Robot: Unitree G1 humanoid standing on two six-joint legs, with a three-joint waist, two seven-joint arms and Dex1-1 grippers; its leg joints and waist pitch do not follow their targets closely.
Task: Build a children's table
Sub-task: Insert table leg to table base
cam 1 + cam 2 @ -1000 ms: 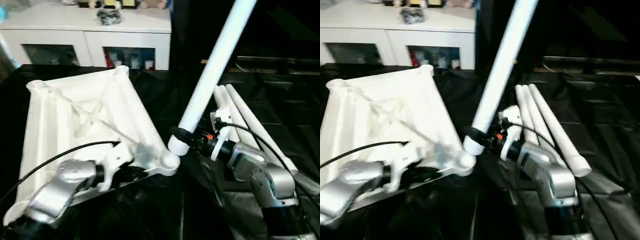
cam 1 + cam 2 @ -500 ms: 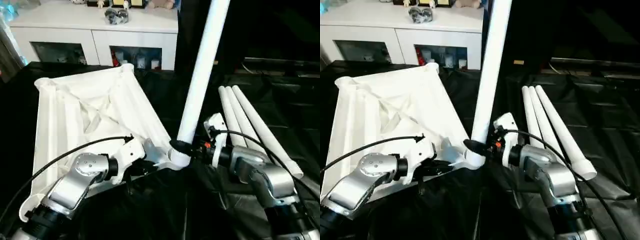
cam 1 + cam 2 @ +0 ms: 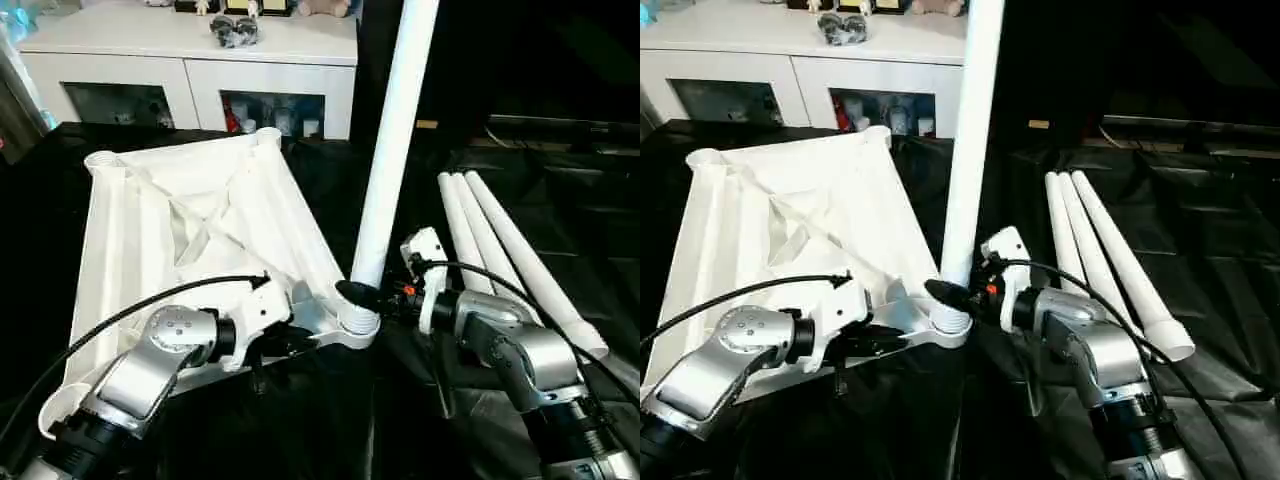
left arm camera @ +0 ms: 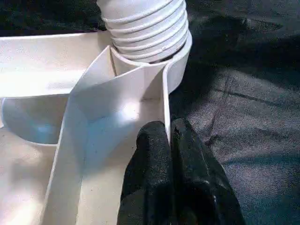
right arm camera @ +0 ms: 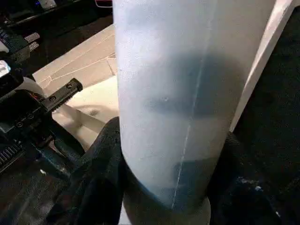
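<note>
Left eye view: the leg (image 3: 392,140) is stood nearly upright with its threaded end set in the socket (image 3: 352,325) at the near right corner of the tabletop (image 3: 190,230), which lies ribbed side up on the black surface (image 3: 560,210), toward its left. Several threads are seen above the socket rim in the left wrist view, so the leg is judged not yet seated.

Cross-threading could be caused if the leg is turned while it leans off the socket's axis. The tabletop could be spun or dragged with the leg if the hold on its edge slips. The three spare legs (image 3: 500,250), lying side by side on the right of the surface just beyond the right forearm, could be knocked by it.

The right gripper (image 3: 358,296) is clamped round the leg just above the threads, reached in level from the right. The left gripper (image 4: 168,140) is pinched closed on the thin rim wall of the tabletop beside the socket, its forearm angled in from the near left edge.
</note>
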